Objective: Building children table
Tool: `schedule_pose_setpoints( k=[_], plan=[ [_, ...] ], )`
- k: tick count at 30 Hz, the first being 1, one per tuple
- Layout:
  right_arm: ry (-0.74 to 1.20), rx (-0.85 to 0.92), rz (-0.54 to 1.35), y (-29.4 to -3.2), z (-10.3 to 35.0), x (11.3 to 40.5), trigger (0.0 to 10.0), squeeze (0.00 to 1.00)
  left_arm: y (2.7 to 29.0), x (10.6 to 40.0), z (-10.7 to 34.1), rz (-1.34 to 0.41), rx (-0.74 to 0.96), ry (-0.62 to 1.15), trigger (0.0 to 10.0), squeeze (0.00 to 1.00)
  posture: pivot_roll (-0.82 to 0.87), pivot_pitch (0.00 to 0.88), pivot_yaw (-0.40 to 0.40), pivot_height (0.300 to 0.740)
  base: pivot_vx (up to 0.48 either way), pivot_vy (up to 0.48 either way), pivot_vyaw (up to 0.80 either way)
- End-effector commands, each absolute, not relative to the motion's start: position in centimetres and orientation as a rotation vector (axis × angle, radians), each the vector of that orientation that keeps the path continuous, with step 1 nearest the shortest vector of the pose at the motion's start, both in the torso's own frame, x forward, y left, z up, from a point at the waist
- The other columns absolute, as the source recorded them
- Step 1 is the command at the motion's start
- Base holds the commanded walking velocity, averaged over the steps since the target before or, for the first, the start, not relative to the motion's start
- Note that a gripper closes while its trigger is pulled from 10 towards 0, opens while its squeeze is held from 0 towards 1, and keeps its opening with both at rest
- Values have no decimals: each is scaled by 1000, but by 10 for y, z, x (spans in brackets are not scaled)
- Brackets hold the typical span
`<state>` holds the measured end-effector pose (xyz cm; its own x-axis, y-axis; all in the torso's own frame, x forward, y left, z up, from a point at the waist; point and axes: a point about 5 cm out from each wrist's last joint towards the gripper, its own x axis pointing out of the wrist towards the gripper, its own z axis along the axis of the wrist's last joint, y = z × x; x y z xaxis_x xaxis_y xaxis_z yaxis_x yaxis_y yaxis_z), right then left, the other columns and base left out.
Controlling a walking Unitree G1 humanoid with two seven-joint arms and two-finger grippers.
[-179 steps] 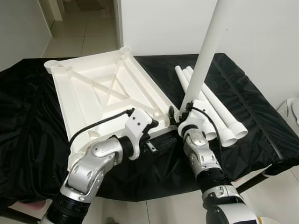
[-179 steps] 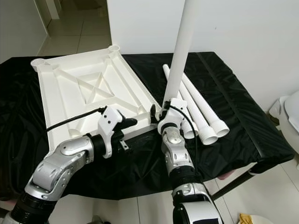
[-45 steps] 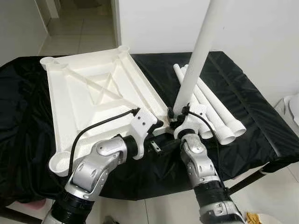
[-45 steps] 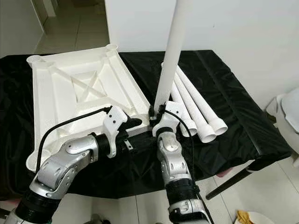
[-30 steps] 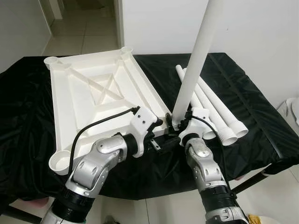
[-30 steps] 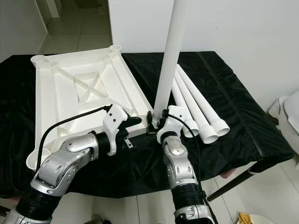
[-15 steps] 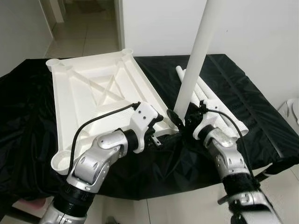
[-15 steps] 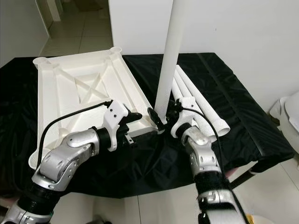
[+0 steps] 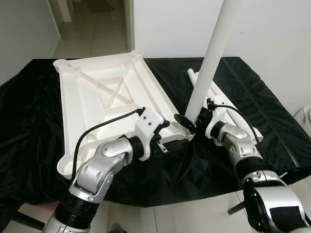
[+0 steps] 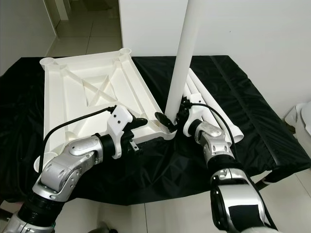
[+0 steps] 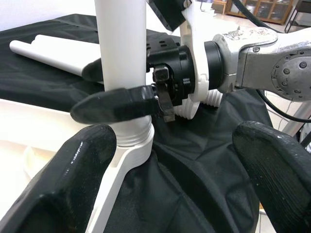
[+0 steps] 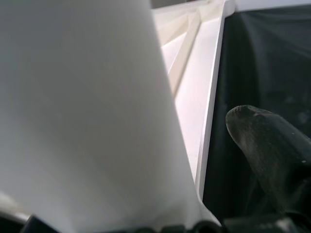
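Note:
The white tabletop [image 9: 97,97] lies upside down on the black-draped table. One white leg [image 9: 209,58] stands upright in the socket [image 11: 131,145] at the tabletop's near right corner. My right gripper [image 9: 187,121] reaches in from the right and is open around the leg's base; one of its fingers [image 11: 114,108] crosses in front of the leg [image 11: 121,48]. In the right wrist view the leg [image 12: 87,121] looms close beside a finger [image 12: 267,155]. My left gripper [image 9: 167,142] hovers open at the tabletop's near edge, just left of the socket, holding nothing.
Several spare white legs [image 9: 232,108] lie side by side on the black cloth [image 9: 39,145] to the right of the upright leg. A white wall stands behind the table. A tiled hallway [image 9: 92,29] opens at the back left. The table's front edge is just below my arms.
My right arm has swung out to the right, so its gripper now reaches the leg's base from the side. The left gripper stays at the tabletop's near edge. The camera shifted slightly.

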<state>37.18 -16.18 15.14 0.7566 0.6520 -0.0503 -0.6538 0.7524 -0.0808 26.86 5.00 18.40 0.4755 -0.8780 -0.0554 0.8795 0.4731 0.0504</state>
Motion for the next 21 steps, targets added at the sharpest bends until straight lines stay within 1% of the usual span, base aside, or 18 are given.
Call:
schedule_pose_setpoints(
  k=[1, 2, 4, 5, 12, 21],
  plan=[
    [40, -120, 731, -163, 149, 373, 10000, 0, 49, 267, 185, -1058, 74, 21, 10000, 0, -27, 31, -20, 740, 0, 0, 0],
    [43, -112, 747, -162, 149, 373, 5882, 0, 48, 267, 185, -1058, 73, 21, 10000, 0, -28, 33, -20, 740, 0, 0, 0],
    [45, -106, 757, -162, 149, 373, 5882, 0, 48, 267, 185, -1058, 72, 21, 10000, 0, -28, 33, -20, 740, 0, 0, 0],
    [49, -107, 763, -161, 148, 374, 0, 0, 48, 267, 185, -1057, 72, 21, 10000, 0, -29, 32, -20, 740, 0, 0, 0],
    [63, -110, 761, -164, 144, 373, 0, 0, 46, 268, 185, -1064, 70, 16, 10000, 0, -33, 32, -23, 740, 0, 0, 0],
    [52, -61, 658, -183, 139, 370, 0, 0, 43, 268, 183, -1075, 67, 18, 10000, 0, -49, 29, -22, 740, 0, 0, 0]
  ],
)
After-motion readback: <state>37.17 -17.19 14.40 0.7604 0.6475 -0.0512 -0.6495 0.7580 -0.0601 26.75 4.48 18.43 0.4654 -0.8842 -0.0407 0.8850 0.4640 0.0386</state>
